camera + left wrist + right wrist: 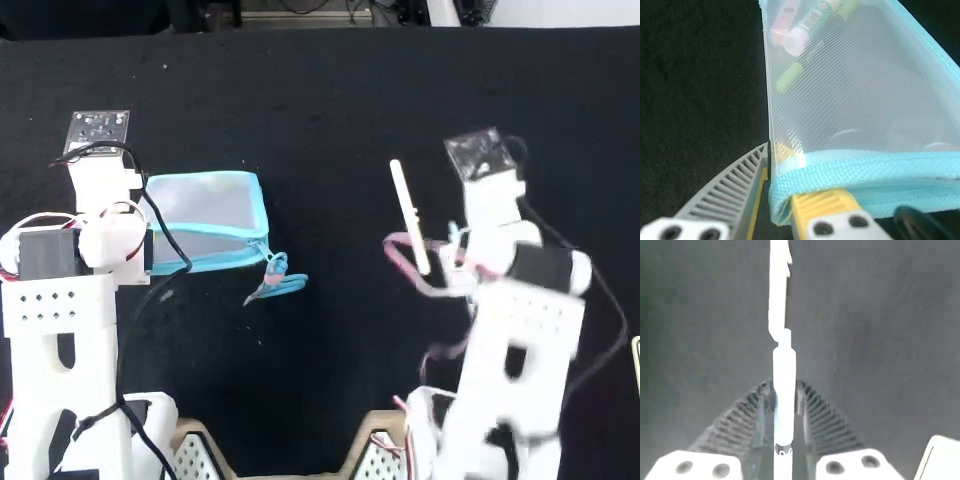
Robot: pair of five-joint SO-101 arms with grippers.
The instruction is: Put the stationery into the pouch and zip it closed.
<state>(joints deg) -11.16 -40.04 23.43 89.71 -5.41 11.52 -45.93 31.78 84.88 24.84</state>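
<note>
Pouch point(205, 220) sits around 9 o'clock over the black table point(330, 100) in the high view. It has light-blue trim and see-through mesh, and it's held up off the table. A blue pull strap point(278, 280) trails off the pouch's 4 o'clock corner onto the table. The left gripper point(150, 250) is right at the pouch's 8 o'clock corner, touching it. Off at 3 o'clock from the pouch and well apart from it, the right gripper point(440, 262) has a white pen point(410, 215). The pen sticks out of it toward roughly 11 o'clock.

Left wrist view is basically a close-up of that corner. The grey finger point(735, 190) is against the outside edge of the pouch and the yellow finger point(820, 207) is tucked under the blue trim, so the jaws are nearly closed and pinch the corner between them. Through the mesh you can see some stationery point(802, 32) already inside: a couple of pale tube-shaped things and a green one, all bunched at the far end from the fingers.

Right wrist view shows the ribbed jaws squeezed in on the pen from both sides, gripping its lower part. The rest pokes straight out past the fingertips toward another white pen on the table.
</note>
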